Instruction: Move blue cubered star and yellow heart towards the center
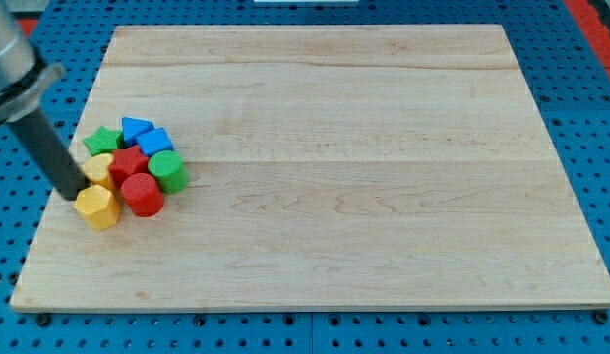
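A tight cluster of blocks sits at the view's left on the wooden board (pixel 384 147). The blue cube (pixel 155 142) is at its upper right. The red star (pixel 129 161) is in the middle. The yellow heart (pixel 99 170) lies at the cluster's left, partly behind my rod. My tip (pixel 74 194) rests on the board at the cluster's left edge, touching the yellow heart and just above the yellow hexagon (pixel 97 206).
A green star (pixel 103 140) and a blue triangle-like block (pixel 136 126) are at the cluster's top. A green cylinder (pixel 168 170) and a red cylinder (pixel 143 195) are on its right and bottom. A blue pegboard (pixel 580 79) surrounds the board.
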Available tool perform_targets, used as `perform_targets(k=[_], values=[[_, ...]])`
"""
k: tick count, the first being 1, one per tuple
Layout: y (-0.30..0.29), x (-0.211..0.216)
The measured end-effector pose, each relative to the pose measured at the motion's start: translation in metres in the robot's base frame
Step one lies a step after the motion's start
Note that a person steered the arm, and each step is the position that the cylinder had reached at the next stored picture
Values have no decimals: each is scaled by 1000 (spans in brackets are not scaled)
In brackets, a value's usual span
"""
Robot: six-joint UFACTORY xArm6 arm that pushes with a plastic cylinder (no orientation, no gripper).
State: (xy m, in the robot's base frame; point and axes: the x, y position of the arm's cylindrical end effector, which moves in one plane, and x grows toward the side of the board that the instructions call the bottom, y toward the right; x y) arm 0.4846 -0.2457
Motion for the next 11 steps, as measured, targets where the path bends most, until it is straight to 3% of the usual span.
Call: perform_targets(k=[1, 3, 6, 7, 9, 11], values=[[16, -3], [-33, 1], [-30, 4], [-20, 4], [65, -27], [101, -61]])
